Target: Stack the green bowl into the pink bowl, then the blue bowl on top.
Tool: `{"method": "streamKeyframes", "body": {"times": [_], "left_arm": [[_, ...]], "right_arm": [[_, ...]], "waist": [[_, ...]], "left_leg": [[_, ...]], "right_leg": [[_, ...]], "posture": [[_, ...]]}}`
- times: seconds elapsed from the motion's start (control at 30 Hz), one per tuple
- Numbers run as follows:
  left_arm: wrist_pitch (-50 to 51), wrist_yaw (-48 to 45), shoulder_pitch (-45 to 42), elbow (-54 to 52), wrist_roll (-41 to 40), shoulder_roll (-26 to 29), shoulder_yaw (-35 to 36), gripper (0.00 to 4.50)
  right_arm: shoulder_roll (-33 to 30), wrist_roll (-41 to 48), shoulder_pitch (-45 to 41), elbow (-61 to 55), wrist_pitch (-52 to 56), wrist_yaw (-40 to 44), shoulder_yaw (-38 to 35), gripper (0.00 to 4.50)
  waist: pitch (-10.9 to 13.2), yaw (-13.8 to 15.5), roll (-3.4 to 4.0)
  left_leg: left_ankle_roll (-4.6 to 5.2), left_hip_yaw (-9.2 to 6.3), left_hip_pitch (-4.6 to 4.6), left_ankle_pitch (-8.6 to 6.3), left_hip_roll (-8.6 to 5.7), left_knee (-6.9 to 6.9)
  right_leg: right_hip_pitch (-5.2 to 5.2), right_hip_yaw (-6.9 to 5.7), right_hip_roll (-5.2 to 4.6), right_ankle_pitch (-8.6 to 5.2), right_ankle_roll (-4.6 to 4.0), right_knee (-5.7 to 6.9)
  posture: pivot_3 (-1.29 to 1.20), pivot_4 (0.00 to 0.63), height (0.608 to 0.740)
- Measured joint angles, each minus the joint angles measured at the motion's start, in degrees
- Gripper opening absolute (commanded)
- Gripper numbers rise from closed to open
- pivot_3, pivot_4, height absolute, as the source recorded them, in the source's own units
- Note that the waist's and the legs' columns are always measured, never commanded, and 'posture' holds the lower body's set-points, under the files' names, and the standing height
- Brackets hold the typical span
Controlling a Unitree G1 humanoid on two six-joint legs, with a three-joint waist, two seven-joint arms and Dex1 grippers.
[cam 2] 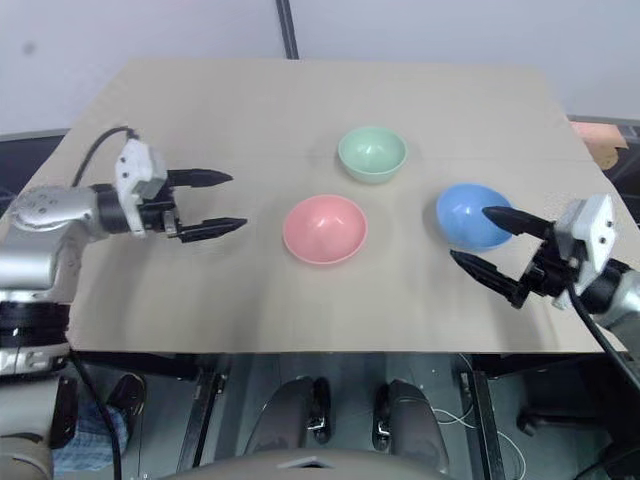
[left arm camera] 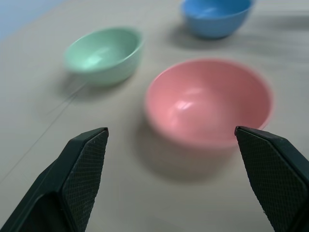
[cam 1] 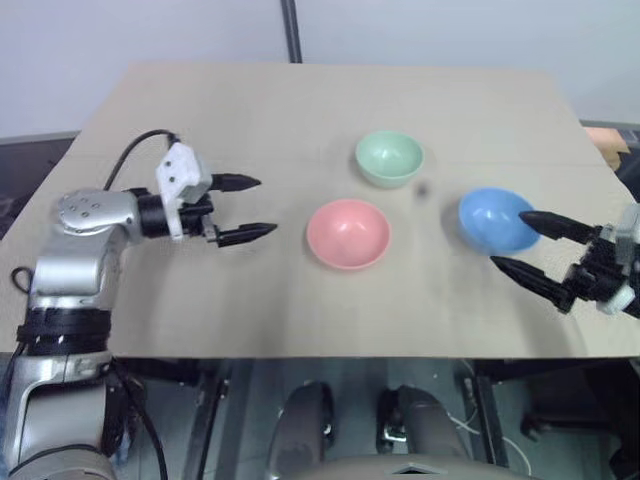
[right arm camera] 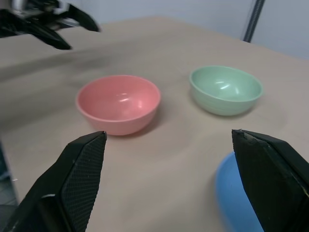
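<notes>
Left gripper (cam 1: 247, 208) at the left of the head view, over the tan table (cam 1: 300, 110): both black fingers spread wide, nothing between them, tips aimed right toward the pink bowl (cam 1: 348, 233) and well short of it. In its wrist view, same wide gap, pink bowl beyond the tips.

Pink bowl at frame centre, upright and empty, alone on the tabletop. Green bowl (cam 1: 389, 157) just above and right of it, toward the far side of the table, also upright and empty, apart from the pink one. Nothing stacked yet.

Blue bowl (cam 1: 496, 219) right of centre, near the table's right side, upright, its empty inside facing the camera. Right gripper (cam 1: 519, 242) at the right edge, fingers splayed fully, upper finger crossing the blue bowl's right flank, lower finger below the bowl; contact with the bowl impossible to judge. In its wrist view, blue rim low between the two tips.
</notes>
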Motion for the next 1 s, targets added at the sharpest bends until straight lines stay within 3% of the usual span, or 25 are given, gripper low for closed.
{"method": "streamKeyframes", "body": {"times": [0.1, 0.27, 0.47, 0.6, 0.8, 1.0], "left_arm": [[1.9, 5.1, 7.8, -3.0, -0.8, 0.6, 7.0, 4.43], [4.8, 9.1, 14.5, -10.1, -3.4, 0.5, 12.1, 4.43], [5.7, 11.4, 16.3, -12.4, -4.3, 0.3, 12.8, 4.43], [5.8, 11.7, 16.3, -13.3, -4.9, 0.2, 12.3, 4.43], [5.6, 12.0, 15.3, -13.4, -5.0, 0.2, 10.5, 4.43], [5.3, 12.0, 14.3, -13.3, -5.0, 0.2, 9.8, 4.43]], "right_arm": [[-0.6, -4.2, -8.9, 5.5, 2.3, -3.3, 5.6, 4.50], [0.1, -11.1, -23.8, 11.1, 4.8, -5.1, 17.2, 4.50], [6.3, -22.5, -44.6, 26.2, 5.1, -2.2, 32.9, 4.50], [10.6, -29.7, -53.0, 37.1, 4.1, 1.3, 41.6, 4.50], [19.1, -41.0, -64.4, 55.9, -3.3, 2.7, 49.0, 4.50], [24.5, -50.0, -70.8, 72.1, -12.4, 1.2, 51.9, 4.50]], "waist": [[0.0, -0.4, 0.01], [0.0, -0.3, 0.05], [0.0, -0.4, 0.05], [0.0, -0.3, 0.05], [0.0, -1.2, 0.05], [0.0, -1.8, 0.07]], "left_leg": [[-0.01, 0.02, 0.02, 0.00, 0.02, -0.03], [-0.02, 0.04, -0.01, 0.00, 0.04, -0.07], [-0.24, 0.07, -0.15, 0.14, 0.03, -0.06], [-0.26, 0.11, -0.30, 0.15, 0.01, -0.07], [-0.27, 0.19, -0.33, 0.16, -0.01, -0.11], [-0.28, 0.23, -0.32, 0.16, 0.00, -0.13]], "right_leg": [[-0.02, 0.03, 0.00, 0.00, -0.01, 0.01], [-0.08, 0.01, -0.01, -0.01, -0.02, 0.02], [-0.23, 0.00, -0.01, 0.00, -0.03, 0.04], [-0.33, -0.01, -0.04, 0.13, -0.25, 0.02], [-0.40, 0.03, -0.05, 0.14, -0.26, 0.04], [-0.42, 0.06, -0.07, 0.15, -0.26, 0.05]], "posture": [[0.00, 0.150, 0.740], [0.00, 0.150, 0.740], [0.00, 0.150, 0.740], [0.00, 0.150, 0.740], [0.00, 0.150, 0.740], [0.00, 0.150, 0.740]]}}
